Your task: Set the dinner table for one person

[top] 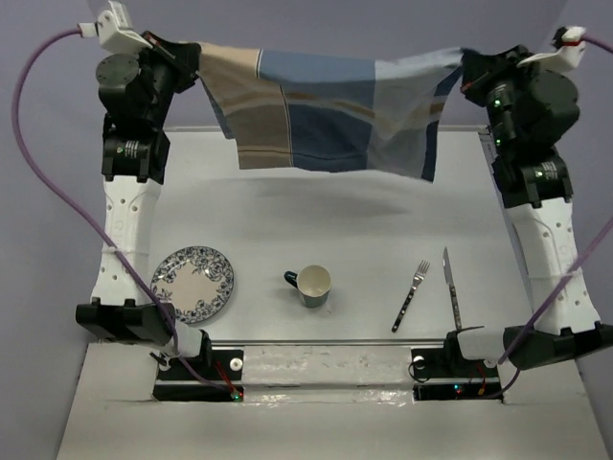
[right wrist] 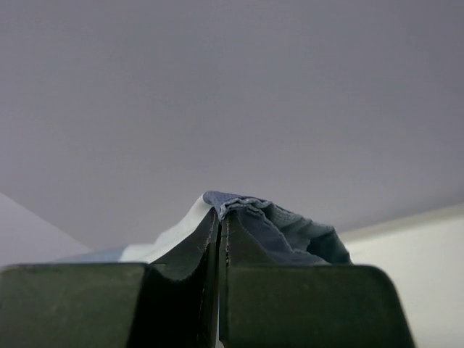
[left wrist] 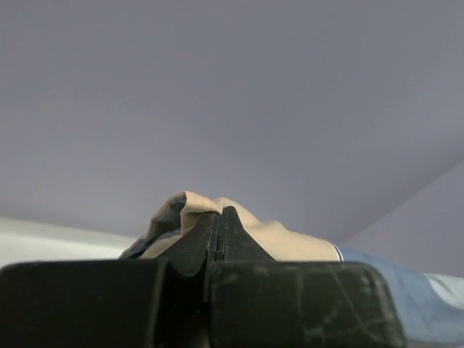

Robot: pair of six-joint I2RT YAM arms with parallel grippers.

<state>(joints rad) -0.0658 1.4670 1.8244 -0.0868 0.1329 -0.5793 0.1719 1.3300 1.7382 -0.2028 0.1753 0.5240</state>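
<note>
Both arms hold the blue-and-tan cloth mat (top: 326, 110) stretched in the air above the far part of the white dinner table (top: 326, 225). My left gripper (top: 196, 57) is shut on its tan corner (left wrist: 268, 235). My right gripper (top: 466, 65) is shut on its dark blue corner (right wrist: 290, 228). The mat hangs down between them and casts a shadow on the table. A blue-patterned plate (top: 192, 283), a mug (top: 310, 284), a fork (top: 410, 295) and a knife (top: 450, 286) lie in a row near the front edge.
The arm bases (top: 196, 374) and their mounting rail stand at the near edge. Purple cables (top: 43, 182) loop out at both sides. A grey backdrop wall stands behind the table.
</note>
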